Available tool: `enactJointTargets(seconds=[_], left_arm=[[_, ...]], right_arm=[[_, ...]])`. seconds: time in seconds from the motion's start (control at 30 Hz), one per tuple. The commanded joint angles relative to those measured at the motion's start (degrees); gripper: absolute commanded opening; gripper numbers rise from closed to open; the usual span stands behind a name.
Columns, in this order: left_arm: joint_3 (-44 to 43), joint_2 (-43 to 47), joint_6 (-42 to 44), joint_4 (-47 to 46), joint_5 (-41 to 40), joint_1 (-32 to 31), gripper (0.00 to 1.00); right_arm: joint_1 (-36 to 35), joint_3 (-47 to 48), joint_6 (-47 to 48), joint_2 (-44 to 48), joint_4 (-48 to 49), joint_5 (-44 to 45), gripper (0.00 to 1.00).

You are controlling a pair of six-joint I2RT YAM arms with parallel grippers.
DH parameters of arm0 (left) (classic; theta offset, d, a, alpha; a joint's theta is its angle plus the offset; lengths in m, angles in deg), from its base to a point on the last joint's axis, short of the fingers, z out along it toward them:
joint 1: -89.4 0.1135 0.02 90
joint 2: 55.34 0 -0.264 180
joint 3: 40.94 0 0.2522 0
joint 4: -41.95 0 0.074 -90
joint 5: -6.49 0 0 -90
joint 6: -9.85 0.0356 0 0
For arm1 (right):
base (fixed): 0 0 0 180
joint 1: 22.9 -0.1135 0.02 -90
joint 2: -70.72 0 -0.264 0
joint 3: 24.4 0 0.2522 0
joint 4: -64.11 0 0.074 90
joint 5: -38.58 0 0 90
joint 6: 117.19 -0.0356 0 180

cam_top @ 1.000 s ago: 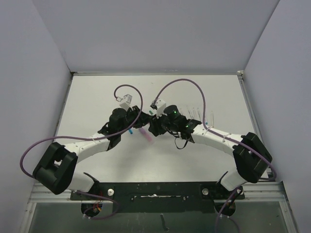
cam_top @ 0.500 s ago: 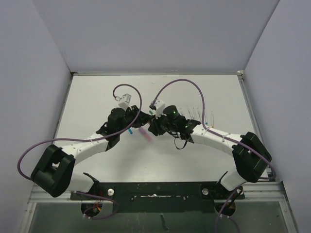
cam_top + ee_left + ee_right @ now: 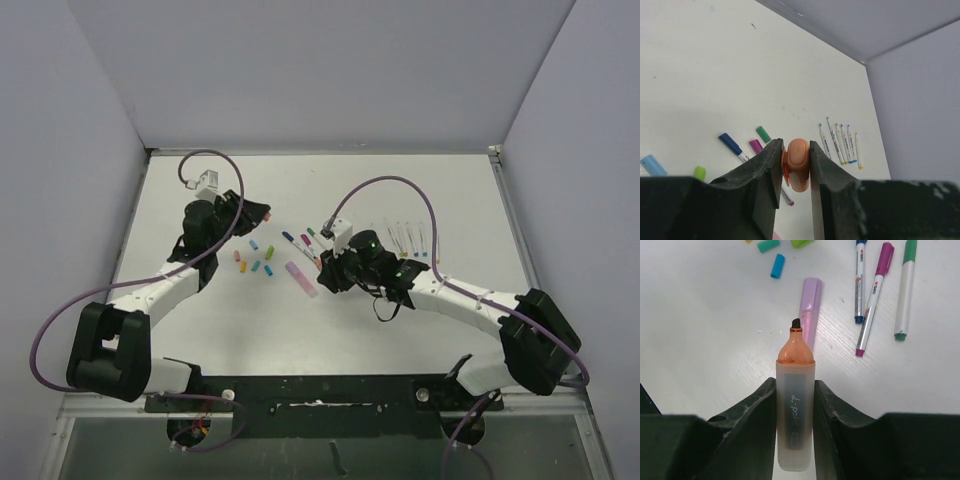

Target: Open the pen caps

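White table [image 3: 400, 330], grey walls; left gripper [image 3: 794, 146] pinched orange cap [image 3: 798, 170], left of lilac highlighter [image 3: 301, 278]; right gripper [image 3: 794, 384] clamped bare-tipped orange highlighter [image 3: 795, 352] just right of it. Light, slick, stiff plastic; probably best gripped mid-barrel.

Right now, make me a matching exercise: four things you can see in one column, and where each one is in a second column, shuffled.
Things
1. orange rounded plastic cap
2. frosted highlighter with a bare orange tip
3. lilac highlighter
4. slim white pen with a magenta cap

Places
A. flat on the table, just beyond the held tip
B. between a blue-capped pen and a green-capped pen
C. pinched in the left gripper
D. clamped in the right gripper

Pairs: 1-C, 2-D, 3-A, 4-B
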State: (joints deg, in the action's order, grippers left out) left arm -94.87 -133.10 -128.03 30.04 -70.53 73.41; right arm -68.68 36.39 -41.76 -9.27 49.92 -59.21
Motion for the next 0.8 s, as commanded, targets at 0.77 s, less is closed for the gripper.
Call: enactJointTargets(seconds=[0.77], left_arm=[[-10.7, -7.9, 16.4, 29.7, -12.4, 2.7, 0.0]], right_arm=[[13.8, 16.7, 4.0, -14.2, -10.1, 8.4, 0.0]])
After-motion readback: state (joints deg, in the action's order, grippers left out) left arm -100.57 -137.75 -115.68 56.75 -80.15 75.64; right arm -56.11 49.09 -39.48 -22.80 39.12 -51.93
